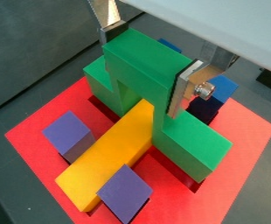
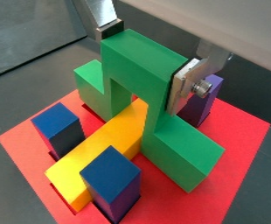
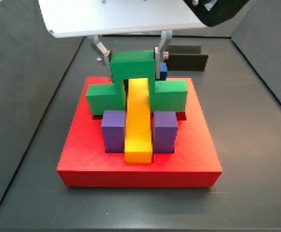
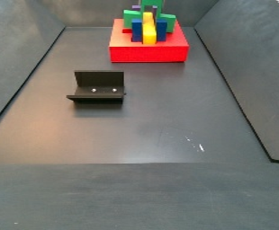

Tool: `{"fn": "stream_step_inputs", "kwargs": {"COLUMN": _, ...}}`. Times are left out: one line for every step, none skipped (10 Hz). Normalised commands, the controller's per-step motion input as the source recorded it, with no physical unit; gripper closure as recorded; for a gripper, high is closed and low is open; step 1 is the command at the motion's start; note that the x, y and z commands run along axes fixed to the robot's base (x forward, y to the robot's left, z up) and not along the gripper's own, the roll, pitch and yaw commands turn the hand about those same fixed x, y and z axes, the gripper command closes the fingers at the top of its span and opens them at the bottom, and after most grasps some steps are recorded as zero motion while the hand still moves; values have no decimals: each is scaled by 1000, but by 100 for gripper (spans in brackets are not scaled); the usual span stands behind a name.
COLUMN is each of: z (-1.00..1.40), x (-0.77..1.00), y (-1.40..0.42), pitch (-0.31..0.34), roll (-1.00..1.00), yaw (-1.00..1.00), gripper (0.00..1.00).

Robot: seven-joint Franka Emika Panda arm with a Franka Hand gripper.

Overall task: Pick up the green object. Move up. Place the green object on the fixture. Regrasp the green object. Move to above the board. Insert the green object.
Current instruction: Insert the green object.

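Note:
The green object (image 1: 126, 66) is held upright just above the red board (image 1: 38, 131), its two legs straddling the long yellow bar (image 1: 108, 157) and its wide base still above the board's slots. It also shows in a wrist view (image 2: 126, 70) and in both side views (image 3: 134, 68) (image 4: 150, 13). My gripper (image 1: 148, 61) is over the board, its two silver fingers (image 2: 179, 87) pressed on opposite sides of the green object's top block. The fixture (image 4: 97, 87) stands bare on the floor, away from the board; it also shows in a side view (image 3: 188, 62).
Purple blocks (image 1: 68, 131) and blue blocks (image 2: 59, 127) sit in the board on both sides of the yellow bar. The board (image 4: 148, 52) lies at one end of a dark walled floor (image 4: 154, 135).

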Motion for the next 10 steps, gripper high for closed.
{"fn": "stream_step_inputs", "kwargs": {"z": 0, "x": 140, "y": -166, "pitch": 56, "roll": 119, "yaw": 0, "gripper": 100}}
{"fn": "stream_step_inputs", "kwargs": {"z": 0, "x": 194, "y": -189, "pitch": 106, "roll": 164, "yaw": 0, "gripper": 100}}
{"fn": "stream_step_inputs", "kwargs": {"z": -20, "x": 174, "y": -131, "pitch": 123, "roll": 157, "yaw": 0, "gripper": 100}}
{"fn": "stream_step_inputs", "kwargs": {"z": -6, "x": 134, "y": -77, "pitch": 116, "roll": 144, "yaw": 0, "gripper": 100}}
{"fn": "stream_step_inputs", "kwargs": {"z": -23, "x": 83, "y": -3, "pitch": 79, "roll": 110, "yaw": 0, "gripper": 100}}
{"fn": "stream_step_inputs", "kwargs": {"z": -74, "x": 54, "y": 0, "pitch": 59, "roll": 104, "yaw": 0, "gripper": 100}}
{"fn": "stream_step_inputs", "kwargs": {"z": -191, "x": 31, "y": 0, "pitch": 49, "roll": 166, "yaw": 0, "gripper": 100}}
{"fn": "stream_step_inputs", "kwargs": {"z": -234, "x": 66, "y": 0, "pitch": 66, "roll": 221, "yaw": 37, "gripper": 100}}
{"fn": "stream_step_inputs", "kwargs": {"z": -220, "x": 40, "y": 0, "pitch": 57, "roll": 164, "yaw": 14, "gripper": 100}}
{"fn": "stream_step_inputs", "kwargs": {"z": -186, "x": 29, "y": 0, "pitch": 47, "roll": 117, "yaw": 9, "gripper": 100}}
